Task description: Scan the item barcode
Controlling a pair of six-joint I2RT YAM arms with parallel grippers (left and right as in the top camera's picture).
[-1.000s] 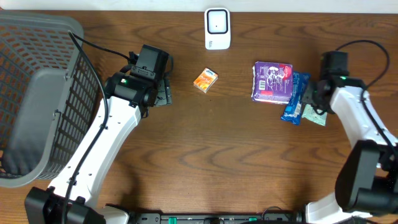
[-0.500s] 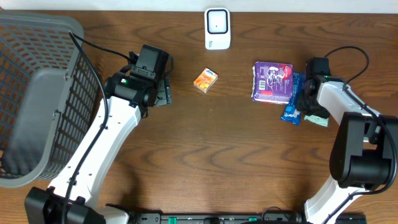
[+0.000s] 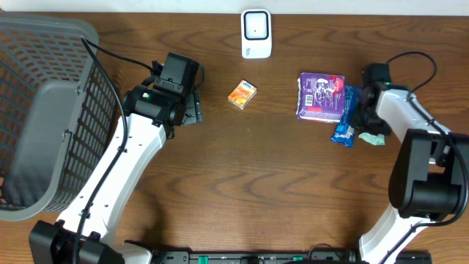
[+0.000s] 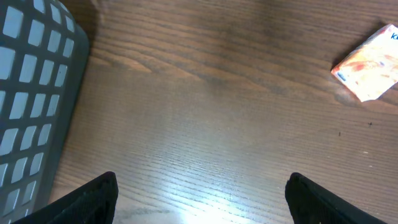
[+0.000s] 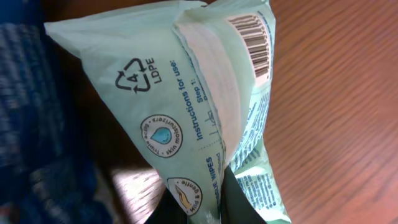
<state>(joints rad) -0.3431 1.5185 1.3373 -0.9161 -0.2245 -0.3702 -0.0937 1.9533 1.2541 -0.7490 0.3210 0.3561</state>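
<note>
So the thing to scan here looks like the pale green wipes packet [image 3: 372, 138], one of them, sitting at the far right of the counter [image 3: 278, 183], just beside the lower end of a blue packet [image 3: 346, 117]. The right hand [image 3: 365, 130] is clamped down on it: in the right wrist view the two dark fingers [image 5: 239, 208] are pinched tight on the lower edge of the green film, with basically no gap between them. The packet's one barcode [image 5: 252, 46] is near the top of that view, facing the camera, with a recycling mark and some "instructions for use" print below it. Can't really tell if the packet is off the counter or just bunched up in the pinch. Going outward, the blue packet lies at a slant, touching the right edge of a single purple pack [image 3: 320, 96]. Left of that, well apart, there's one small orange box [image 3: 242, 94] alone on the wood, so that's four items total. One white scanner [image 3: 256, 33] stands at the back edge in the middle, well apart from the green packet. The left hand [image 3: 192, 108] sits near the orange box with its fingers spread wide and nothing between them, just bare wood under it in the wrist view. One big grey basket [image 3: 37, 110] fills the far left. Two arms, one on each side.
</note>
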